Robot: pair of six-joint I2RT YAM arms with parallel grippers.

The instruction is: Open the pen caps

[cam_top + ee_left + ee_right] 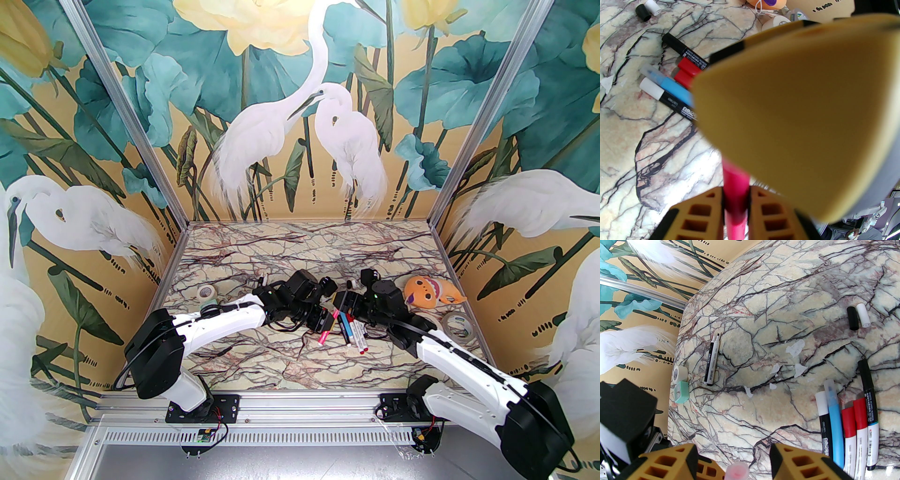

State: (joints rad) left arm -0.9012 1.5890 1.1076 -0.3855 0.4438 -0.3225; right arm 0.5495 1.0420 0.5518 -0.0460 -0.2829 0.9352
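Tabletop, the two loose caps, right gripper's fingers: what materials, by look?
Tabletop: likely printed marble-pattern film, matte; white patches look like torn print. Black cap and white cap: smooth moulded plastic, apparently. Right gripper fingers: tan rigid plastic, open lattice, probably 3D-printed.

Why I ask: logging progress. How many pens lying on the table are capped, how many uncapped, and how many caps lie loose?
Capped pens: 5
Uncapped pens: 2
Loose caps: 2
Total: 9
Not counted: the pink pen clamped in the left gripper.
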